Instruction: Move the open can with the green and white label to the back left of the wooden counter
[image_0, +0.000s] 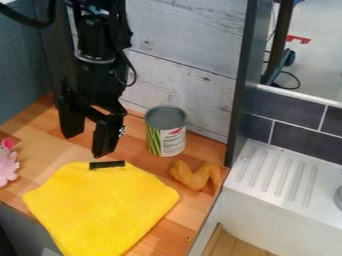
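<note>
Right now, black claw (87, 144) hangs just beyond far edge of yellow cloth (100, 205), fingers parted wide. Cloth lies spread on wooden counter (40, 127). Small black strip (107, 164) at cloth's far edge. Can (165, 131) upright beyond cloth, to right; orange-brown wing-shaped toy (196, 175) just right of cloth; pink toy (7, 164) left of it.

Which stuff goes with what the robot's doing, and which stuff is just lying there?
Probably part of it, going by closeness:
- black gripper, open, holding nothing
- yellow cloth, just below it
- black strip at the cloth's edge

Probably just lying about:
- can
- orange curved thing
- pink toy
</note>
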